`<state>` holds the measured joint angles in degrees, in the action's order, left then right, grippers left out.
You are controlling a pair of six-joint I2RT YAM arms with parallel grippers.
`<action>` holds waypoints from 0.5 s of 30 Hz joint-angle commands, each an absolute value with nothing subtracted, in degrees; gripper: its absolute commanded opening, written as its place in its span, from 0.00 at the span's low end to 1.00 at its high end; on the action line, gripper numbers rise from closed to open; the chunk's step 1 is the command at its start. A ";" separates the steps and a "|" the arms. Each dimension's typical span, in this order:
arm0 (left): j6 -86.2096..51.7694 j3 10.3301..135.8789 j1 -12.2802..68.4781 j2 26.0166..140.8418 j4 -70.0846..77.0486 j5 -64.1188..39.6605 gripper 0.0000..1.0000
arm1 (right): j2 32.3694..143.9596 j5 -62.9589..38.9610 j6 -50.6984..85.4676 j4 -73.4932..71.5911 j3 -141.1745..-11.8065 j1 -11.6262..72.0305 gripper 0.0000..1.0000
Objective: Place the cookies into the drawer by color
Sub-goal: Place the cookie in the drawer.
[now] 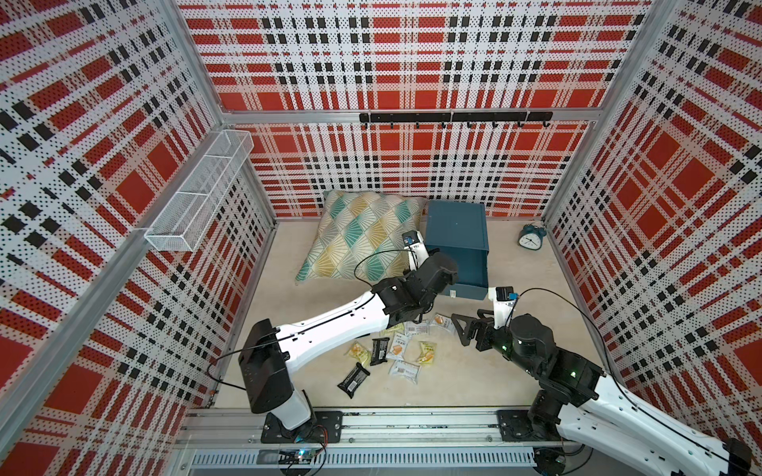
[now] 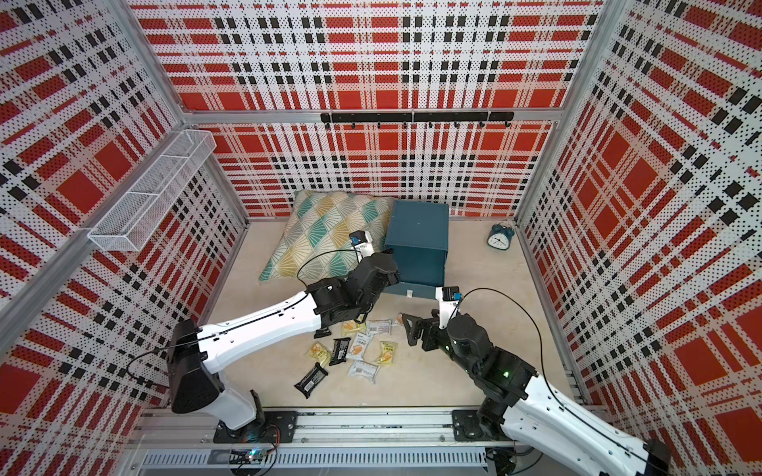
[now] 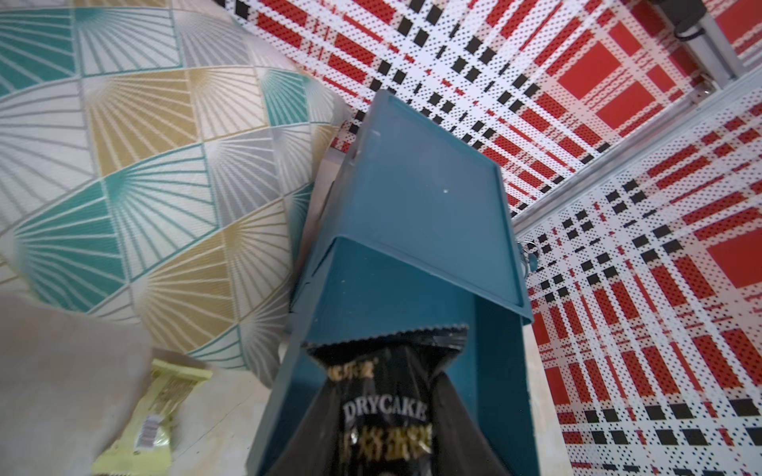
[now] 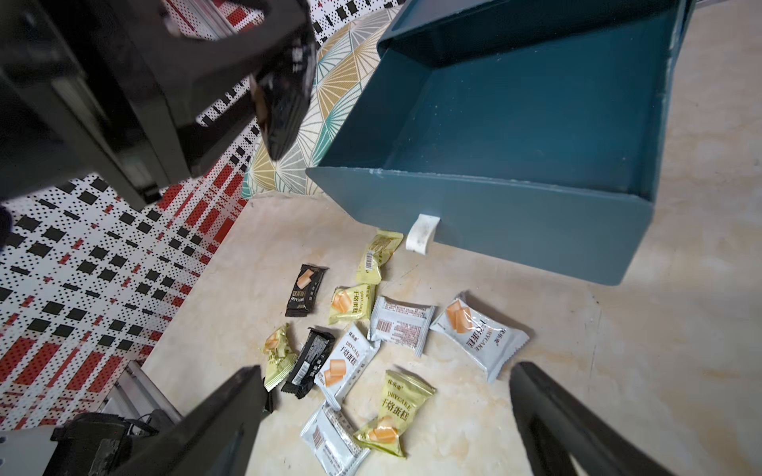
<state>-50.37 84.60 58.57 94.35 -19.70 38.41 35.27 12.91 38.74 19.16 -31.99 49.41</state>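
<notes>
Black foil cookie packet [image 3: 387, 408] is being pinched in the narrowed left tool [image 4: 264, 88], upper left of frame, its long axis aimed at the pulled-out teal-blue plastic drawer [image 4: 495, 230] just ahead. Right tool [image 4: 385, 369] is being held wide open, empty, above loose packets [image 4: 402, 325].

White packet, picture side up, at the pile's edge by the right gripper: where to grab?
I'd drop the open right gripper straight down and pinch the white packet across its narrow width, mid-body. It lies flat, both long sides look clear of neighbours, and one crimped end nearly meets the barcode-up packet.
</notes>
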 commanded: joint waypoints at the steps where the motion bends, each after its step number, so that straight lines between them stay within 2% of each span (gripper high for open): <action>1: -42.74 87.42 58.74 97.45 -15.57 35.24 0.29 | 35.11 12.08 39.21 20.45 -32.17 49.17 1.00; 11: -36.18 92.52 59.28 105.67 -8.58 20.93 0.30 | 36.39 18.90 45.31 30.38 -36.60 49.21 1.00; 12: -35.60 92.44 59.37 105.90 -7.88 19.36 0.33 | 36.32 19.52 47.04 30.93 -37.05 49.22 1.00; 15: -35.12 91.37 59.32 105.20 -6.60 17.14 0.57 | 35.57 17.66 47.24 30.36 -37.75 49.14 1.00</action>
<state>-37.65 90.45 58.96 105.89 -10.39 21.63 36.47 16.75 44.75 28.51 -36.25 49.39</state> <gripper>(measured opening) 0.523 0.999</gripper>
